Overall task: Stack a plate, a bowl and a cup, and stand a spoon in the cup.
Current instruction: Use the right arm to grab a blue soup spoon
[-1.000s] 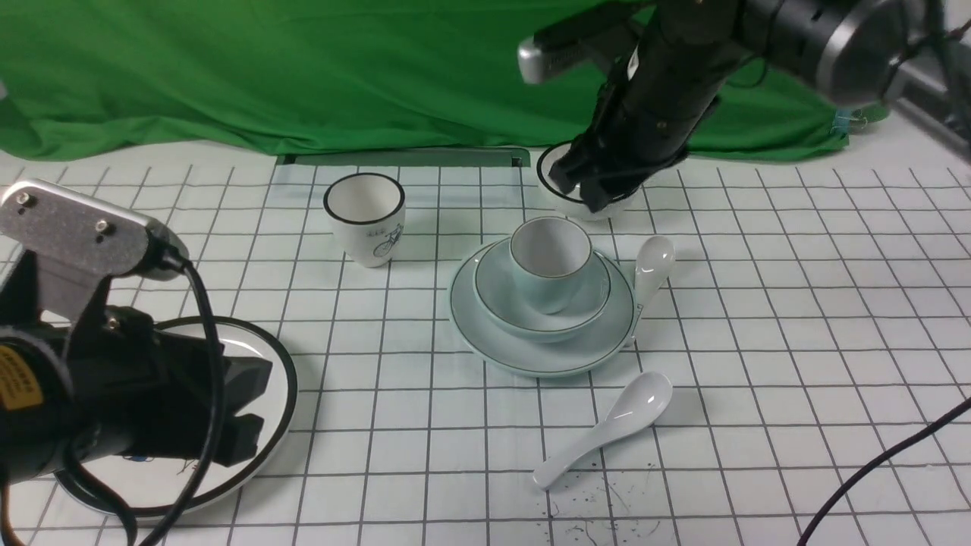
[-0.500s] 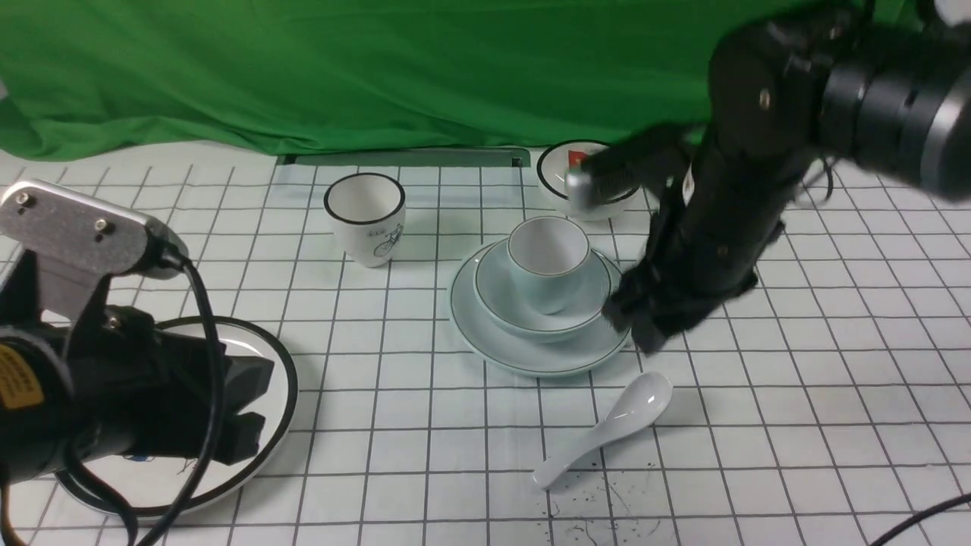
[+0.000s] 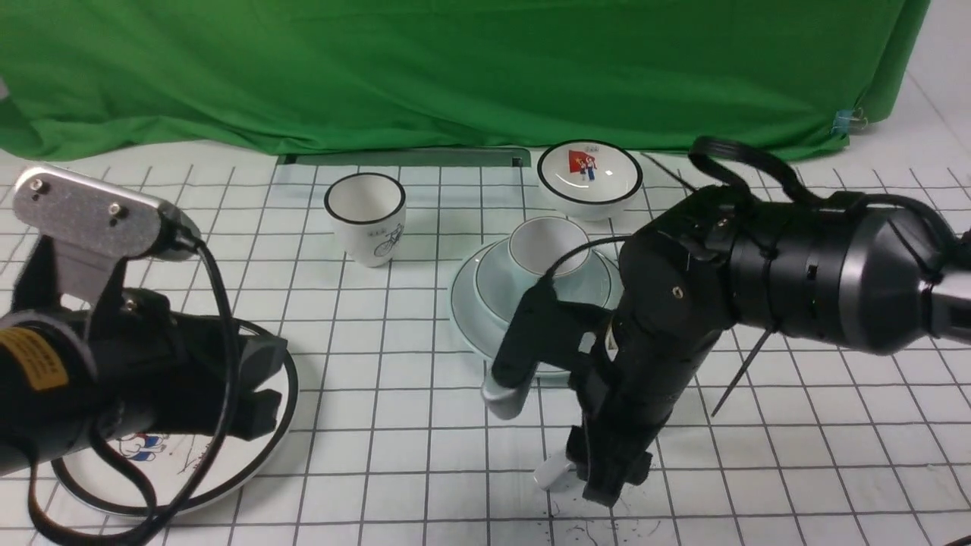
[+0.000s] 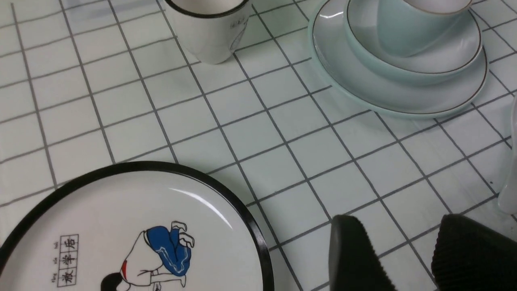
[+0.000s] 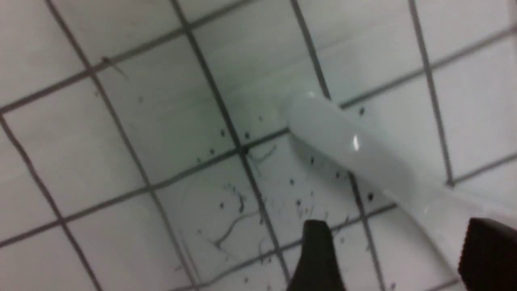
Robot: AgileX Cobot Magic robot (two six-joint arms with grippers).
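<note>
Right arm (image 3: pixel 758 265) is nearer: its jaws, spread wide, straddle the handle of the spoon (image 5: pixel 355 153), which lies aslant between them on the worktop (image 3: pixel 796 425) at lower centre. Left arm (image 3: pixel 114 364), jaws parted and empty, hangs lower left.

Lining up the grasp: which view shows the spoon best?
Right wrist view: the spoon handle lies between the right gripper's open jaws. Front view shows only its tip past the arm; left wrist, nothing sure.
</note>
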